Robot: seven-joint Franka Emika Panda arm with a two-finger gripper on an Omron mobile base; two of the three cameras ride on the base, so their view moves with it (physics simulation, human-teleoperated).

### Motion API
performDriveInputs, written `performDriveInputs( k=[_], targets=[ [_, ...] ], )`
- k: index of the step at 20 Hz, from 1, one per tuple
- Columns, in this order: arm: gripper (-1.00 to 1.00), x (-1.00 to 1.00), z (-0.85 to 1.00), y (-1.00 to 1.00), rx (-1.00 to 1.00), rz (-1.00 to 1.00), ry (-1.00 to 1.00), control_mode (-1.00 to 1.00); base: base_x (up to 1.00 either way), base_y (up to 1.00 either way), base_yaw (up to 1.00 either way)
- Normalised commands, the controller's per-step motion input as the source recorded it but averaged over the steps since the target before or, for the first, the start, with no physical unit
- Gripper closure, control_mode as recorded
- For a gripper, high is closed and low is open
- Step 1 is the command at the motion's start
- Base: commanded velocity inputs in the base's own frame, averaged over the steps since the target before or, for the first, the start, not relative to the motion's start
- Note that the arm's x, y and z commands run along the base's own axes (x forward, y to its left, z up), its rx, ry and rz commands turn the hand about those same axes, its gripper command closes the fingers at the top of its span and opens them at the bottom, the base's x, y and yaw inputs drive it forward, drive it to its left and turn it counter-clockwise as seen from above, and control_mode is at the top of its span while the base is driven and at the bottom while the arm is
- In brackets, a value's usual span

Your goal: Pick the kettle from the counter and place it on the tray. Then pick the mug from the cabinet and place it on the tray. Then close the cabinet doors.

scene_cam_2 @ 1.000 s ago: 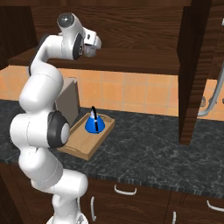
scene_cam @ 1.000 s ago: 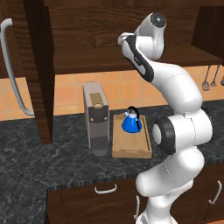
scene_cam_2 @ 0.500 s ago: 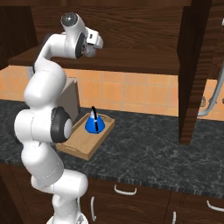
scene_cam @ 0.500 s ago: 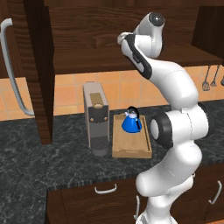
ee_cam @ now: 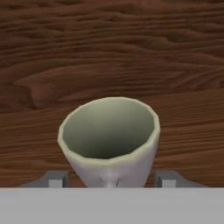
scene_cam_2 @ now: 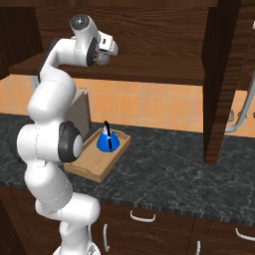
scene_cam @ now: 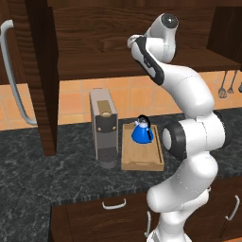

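The grey-beige mug (ee_cam: 109, 140) stands upright on the cabinet (scene_cam: 94, 66) shelf, seen from above its open mouth. My gripper (ee_cam: 111, 179) is open around its lower body, one fingertip on each side with a small gap to the mug wall. In the base views the hand (scene_cam: 133, 42) (scene_cam_2: 109, 47) reaches into the cabinet above the shelf. The blue kettle (scene_cam: 142, 131) (scene_cam_2: 106, 141) sits upright on the wooden tray (scene_cam: 142, 161) (scene_cam_2: 92, 168) on the dark counter (scene_cam: 47, 175) (scene_cam_2: 174, 169). Both cabinet doors (scene_cam: 35, 71) (scene_cam_2: 221, 79) stand open.
A grey coffee machine (scene_cam: 104, 125) (scene_cam_2: 79, 112) stands just left of the tray. The open doors jut out over the counter with long silver handles (scene_cam: 12, 80) (scene_cam_2: 241, 114). Utensils (scene_cam: 227, 85) hang on the tiled wall at the right. Drawers sit below the counter.
The upper arm has shifted slightly at the cabinet shelf. The kettle, tray and doors have not moved.
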Motion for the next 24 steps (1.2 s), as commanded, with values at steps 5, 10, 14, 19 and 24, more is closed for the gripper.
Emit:
performDriveInputs(
  k=[5,10,14,19,24],
  targets=[
    [1.0,0.0,0.0,0.0,0.0,0.0,0.0,-1.0,0.0,0.0,0.0],
    [1.0,0.0,-0.1,0.01,0.0,0.0,0.03,-1.0,0.0,0.0,0.0],
    [1.0,-0.01,-0.13,0.04,0.0,0.0,0.05,-1.0,0.0,0.0,0.0],
    [1.0,-0.07,-0.12,0.04,0.0,0.0,0.0,-1.0,0.0,0.0,0.0],
    [1.0,-0.4,-0.13,0.0,0.0,0.0,0.0,-1.0,0.0,0.0,0.0]
  ],
)
